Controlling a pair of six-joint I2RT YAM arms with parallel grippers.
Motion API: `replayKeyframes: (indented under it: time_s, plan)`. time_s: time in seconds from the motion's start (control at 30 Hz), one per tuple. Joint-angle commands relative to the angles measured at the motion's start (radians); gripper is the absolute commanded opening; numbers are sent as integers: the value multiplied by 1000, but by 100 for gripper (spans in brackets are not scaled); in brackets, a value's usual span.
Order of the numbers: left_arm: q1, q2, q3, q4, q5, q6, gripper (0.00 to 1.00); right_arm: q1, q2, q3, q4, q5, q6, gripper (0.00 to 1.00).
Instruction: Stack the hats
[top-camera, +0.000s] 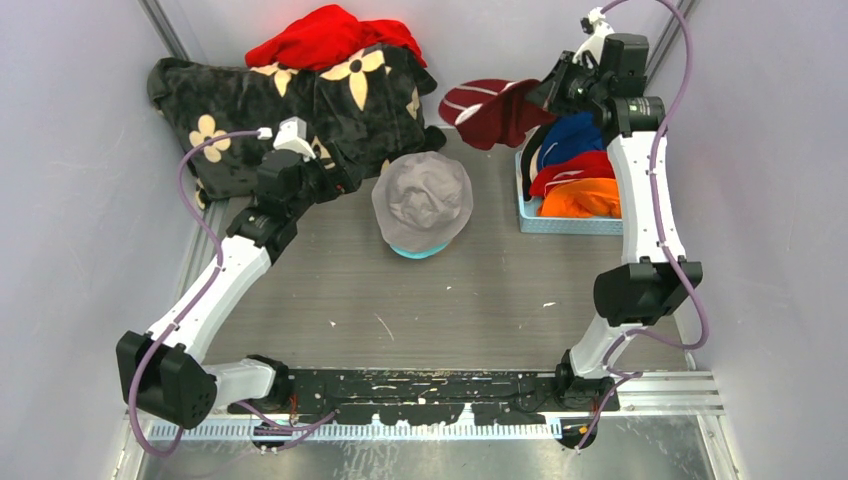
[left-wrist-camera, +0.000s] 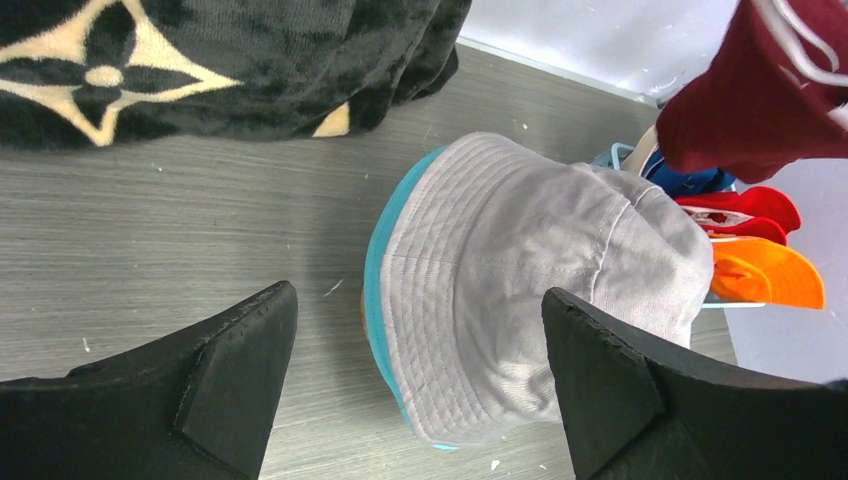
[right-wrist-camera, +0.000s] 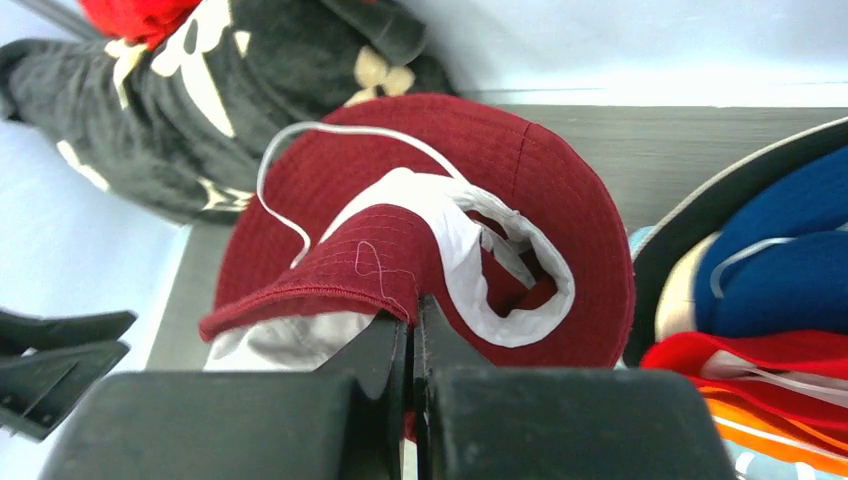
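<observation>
A grey hat (top-camera: 422, 203) lies on top of a teal hat (top-camera: 418, 250) in the middle of the table. My left gripper (left-wrist-camera: 420, 375) hangs wide open just left of that pile, nothing between its fingers; the top view shows it (top-camera: 330, 180) by the blanket. My right gripper (right-wrist-camera: 412, 312) is shut on the brim of a maroon hat (right-wrist-camera: 480, 180), held up in the air at the back right (top-camera: 492, 110). Royal blue (top-camera: 572, 137), red (top-camera: 572, 170) and orange (top-camera: 582, 198) hats sit in a basket (top-camera: 565, 226).
A black blanket with cream flower marks (top-camera: 300, 105) fills the back left, with a bright red cloth heap (top-camera: 330, 38) on it. Pale walls close in on both sides. The light blue basket stands at the right, under the right arm.
</observation>
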Motion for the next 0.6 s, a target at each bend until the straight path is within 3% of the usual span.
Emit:
replayKeyframes:
  time_s: [0.0,0.17,0.33,0.57]
  plan:
    - [0,-37,51,14,-12,26,91,-3,4,28,103,-232,68,1]
    - [1,-34,59,6,-12,29,91,-4,30,48,141,-346,127,1]
    - [0,-34,63,-1,-11,32,91,-22,52,30,234,-419,293,1]
    - [1,-30,76,-8,-11,34,91,-26,118,144,110,-291,255,1]
